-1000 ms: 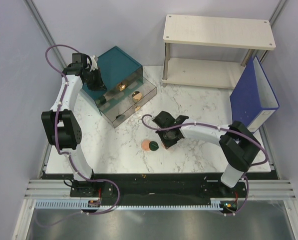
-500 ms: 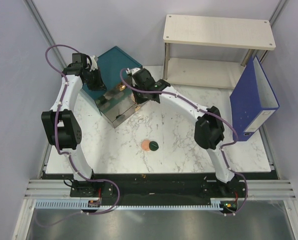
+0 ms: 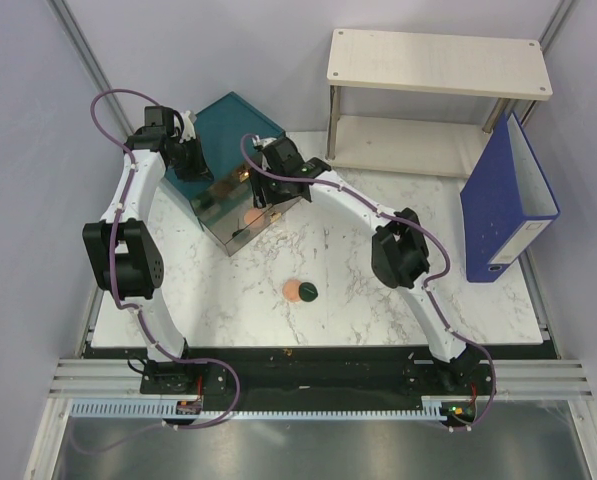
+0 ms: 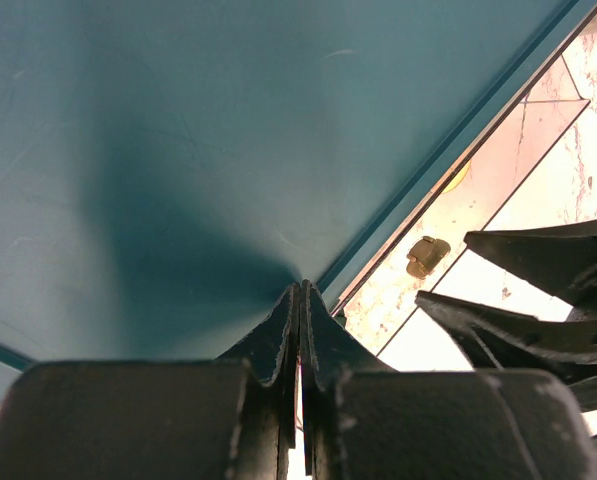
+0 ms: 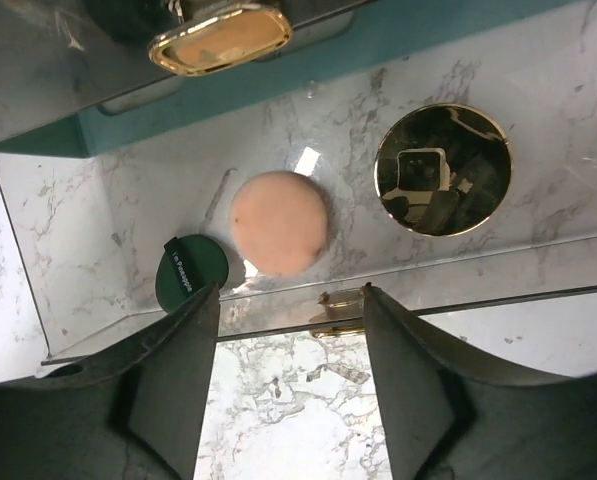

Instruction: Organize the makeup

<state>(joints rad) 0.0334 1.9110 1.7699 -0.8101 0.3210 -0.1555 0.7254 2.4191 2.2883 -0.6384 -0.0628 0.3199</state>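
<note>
Two arms are seen, the left arm (image 3: 130,195) and the right arm (image 3: 353,205), each built from slim white links joined by bulky black joint housings. A purple cable (image 3: 106,100) is looped along the left arm and a second purple cable (image 3: 244,150) along the right, both fastened with small white ties. Each arm is carried on a black base (image 3: 173,378). The left gripper (image 4: 300,300) is fitted with matte black fingers (image 4: 278,340) tapered to thin edges. On the right gripper (image 5: 288,295), broader, wedge-shaped black fingers (image 5: 178,380) are fitted.

marble table (image 3: 378,290), pale shelf (image 3: 438,62), lilac walls (image 3: 23,150)
</note>
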